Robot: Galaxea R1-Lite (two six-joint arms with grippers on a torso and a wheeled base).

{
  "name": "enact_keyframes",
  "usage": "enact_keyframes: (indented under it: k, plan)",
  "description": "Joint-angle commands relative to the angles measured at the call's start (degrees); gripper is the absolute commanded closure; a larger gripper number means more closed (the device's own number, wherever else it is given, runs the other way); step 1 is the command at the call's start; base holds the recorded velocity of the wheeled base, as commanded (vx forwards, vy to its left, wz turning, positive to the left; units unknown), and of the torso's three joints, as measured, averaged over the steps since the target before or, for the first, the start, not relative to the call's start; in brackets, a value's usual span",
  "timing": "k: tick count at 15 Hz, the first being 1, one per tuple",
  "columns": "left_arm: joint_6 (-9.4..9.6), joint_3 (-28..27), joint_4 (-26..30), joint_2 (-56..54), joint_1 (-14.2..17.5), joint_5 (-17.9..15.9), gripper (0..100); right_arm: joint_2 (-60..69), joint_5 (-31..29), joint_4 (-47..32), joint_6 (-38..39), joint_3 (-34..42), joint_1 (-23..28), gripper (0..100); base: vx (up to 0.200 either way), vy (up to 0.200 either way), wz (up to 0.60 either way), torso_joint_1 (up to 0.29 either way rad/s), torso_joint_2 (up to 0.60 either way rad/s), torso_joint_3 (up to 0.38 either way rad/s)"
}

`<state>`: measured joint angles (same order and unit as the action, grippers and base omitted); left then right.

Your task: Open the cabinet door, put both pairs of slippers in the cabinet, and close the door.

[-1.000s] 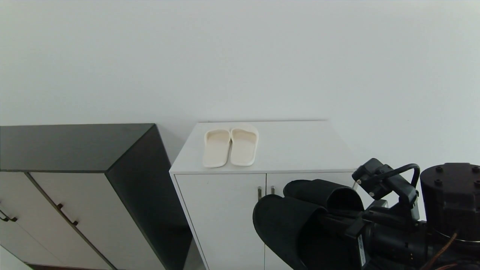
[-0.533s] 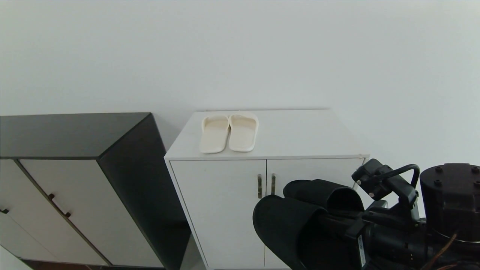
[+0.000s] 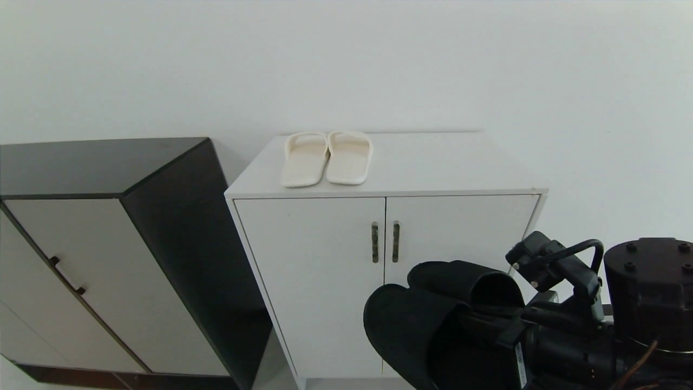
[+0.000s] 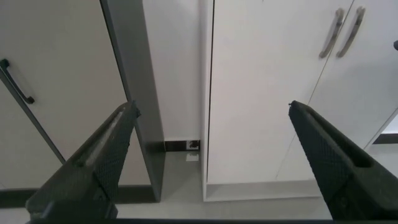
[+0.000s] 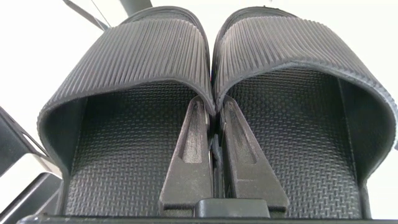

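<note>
Here, black ribbed slippers (image 5: 152,59) are pinched by the right jaws; the left jaws are held spread before the shut white cabinet (image 3: 314,281), with cream slippers (image 3: 326,158) near its top's left edge.

I'm seeing both doors of the white cabinet (image 3: 325,281) standing shut, so nothing is getting inside. The two handles (image 3: 374,242) are sitting side by side at the middle seam, with bare door front around them. The black slippers (image 3: 433,319), pinched in the right gripper (image 5: 213,106), are blocking the right door's lower part. The left gripper (image 4: 211,109) is hanging spread wide before the left door. The cream slippers (image 3: 326,158) are taking up the top's left part, and its right half is offering room. The black cabinet (image 3: 178,233) is crowding the left side, leaving a narrow gap.
</note>
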<state>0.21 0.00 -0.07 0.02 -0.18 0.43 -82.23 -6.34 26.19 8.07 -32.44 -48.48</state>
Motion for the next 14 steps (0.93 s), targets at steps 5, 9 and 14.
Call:
enact_keyframes:
  k: [5, 9, 14]
  plan:
    - [-0.21, 0.0, 0.0, 0.1, 0.0, 0.0, 0, -0.8, 0.0, 1.2, 0.0, 0.8, 0.0, 100, 0.0, 0.0, 0.0, -0.173, 0.5, 0.318]
    - [-0.12, 0.0, 0.0, 0.1, 0.0, -0.6, 0, -1.3, 0.2, 1.5, -0.1, 0.8, 0.0, 100, 0.0, 0.0, 0.0, -0.141, 0.47, 0.326]
    - [-0.12, -0.8, -0.2, 1.1, 0.1, 0.0, 0, -1.5, 0.2, 3.4, -0.2, 1.9, -0.4, 100, 0.0, 0.0, 0.0, -0.103, 0.46, 0.351]
